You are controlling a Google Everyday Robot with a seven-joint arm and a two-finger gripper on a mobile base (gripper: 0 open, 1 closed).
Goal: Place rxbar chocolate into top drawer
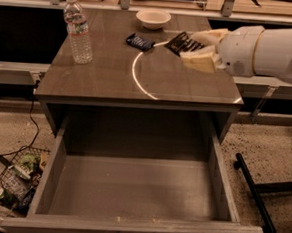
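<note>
Bottle (78, 31), bowl (153, 19) and blue wrapper (140, 41) share the desk (103, 80).
My hand (187, 47), at two o'clock, clamps the rxbar chocolate (178, 40).

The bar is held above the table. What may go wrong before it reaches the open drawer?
1. The end effector grips the rxbar chocolate by one end, over the table, not over the top drawer; it might slip and land on the tabletop.
2. The blue wrapper and the bowl lie near; a low, wide sweep might knock them.
</note>
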